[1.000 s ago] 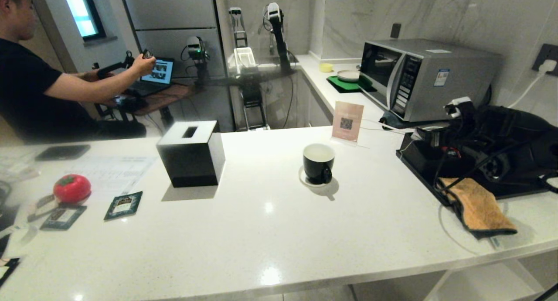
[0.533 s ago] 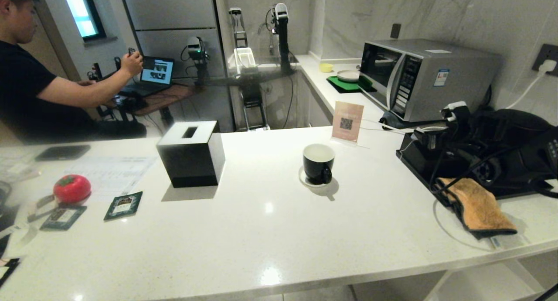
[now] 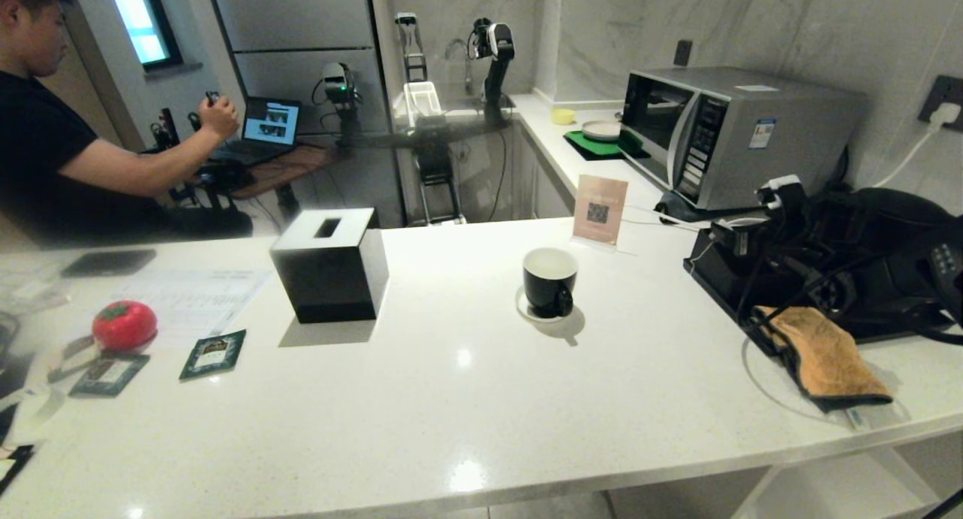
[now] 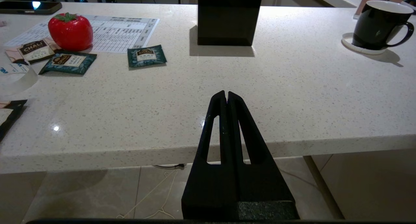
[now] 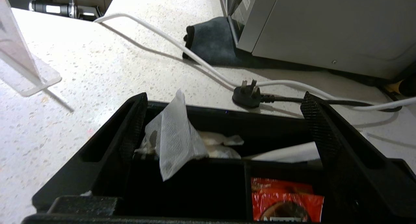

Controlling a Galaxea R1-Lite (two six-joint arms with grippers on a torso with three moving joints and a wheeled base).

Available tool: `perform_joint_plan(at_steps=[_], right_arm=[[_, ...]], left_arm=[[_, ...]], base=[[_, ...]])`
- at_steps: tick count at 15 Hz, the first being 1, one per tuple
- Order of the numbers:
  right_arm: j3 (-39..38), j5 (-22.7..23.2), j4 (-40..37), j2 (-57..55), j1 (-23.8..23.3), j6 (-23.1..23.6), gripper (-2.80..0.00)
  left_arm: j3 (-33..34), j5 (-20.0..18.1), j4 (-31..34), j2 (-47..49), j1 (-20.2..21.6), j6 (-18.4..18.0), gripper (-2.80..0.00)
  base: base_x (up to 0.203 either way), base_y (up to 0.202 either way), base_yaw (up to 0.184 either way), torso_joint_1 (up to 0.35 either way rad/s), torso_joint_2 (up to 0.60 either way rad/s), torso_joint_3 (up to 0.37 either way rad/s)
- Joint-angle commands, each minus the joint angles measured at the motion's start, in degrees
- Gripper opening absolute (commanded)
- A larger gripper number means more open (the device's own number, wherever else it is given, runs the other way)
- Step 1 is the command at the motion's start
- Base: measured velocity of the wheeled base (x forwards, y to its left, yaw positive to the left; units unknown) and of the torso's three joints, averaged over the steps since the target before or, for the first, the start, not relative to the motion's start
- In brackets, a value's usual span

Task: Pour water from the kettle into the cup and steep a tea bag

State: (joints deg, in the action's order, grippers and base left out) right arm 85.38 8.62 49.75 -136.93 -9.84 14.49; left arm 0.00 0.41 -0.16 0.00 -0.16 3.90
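Left gripper (image 4: 226, 94), fingers closed on nothing, off the tabletop's (image 3: 466, 383) near edge. Centre: cup (image 3: 550, 280) upright on its saucer (image 3: 527, 310). Right: right gripper (image 5: 224, 120), fingers spread wide, above a black tray (image 5: 208, 115) holding tea bags (image 5: 174, 136).

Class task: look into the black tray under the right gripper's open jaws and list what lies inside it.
In the black tray: a white pyramid tea bag, more white bags behind, and a red packet, partly hidden. The compartment floor is too dark to read.

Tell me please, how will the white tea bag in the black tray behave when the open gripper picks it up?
The tea bag looks like thin mesh, so probably floppy and very light. It stands creased among others, so a neighbour might lift too. The right gripper is open around it.
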Motion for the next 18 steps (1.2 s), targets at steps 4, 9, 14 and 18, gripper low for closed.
perform_joint_plan(at_steps=[4, 9, 14, 18], right_arm=[[2.07, 0.08, 0.03, -1.35, -0.01, -0.08, 0.0], [2.32, 0.15, -0.27, -1.58, -0.01, -0.08, -2.8], [2.33, 0.17, -0.01, -1.94, -0.01, -0.16, -2.8], [2.24, 0.17, -0.01, -1.76, -0.01, -0.16, -2.8]], left_arm=[[0.0, 0.02, -0.02, 0.06, -0.02, 0.05, -2.8], [0.0, 0.02, -0.02, 0.07, -0.02, 0.05, -2.8], [0.0, 0.02, -0.02, 0.09, -0.02, 0.05, -2.8], [0.0, 0.02, -0.02, 0.02, -0.02, 0.05, -2.8]], base=[[0.0, 0.0, 0.0, 0.0, 0.0, 0.0], [0.0, 0.0, 0.0, 0.0, 0.0, 0.0], [0.0, 0.0, 0.0, 0.0, 0.0, 0.0], [0.0, 0.0, 0.0, 0.0, 0.0, 0.0]])
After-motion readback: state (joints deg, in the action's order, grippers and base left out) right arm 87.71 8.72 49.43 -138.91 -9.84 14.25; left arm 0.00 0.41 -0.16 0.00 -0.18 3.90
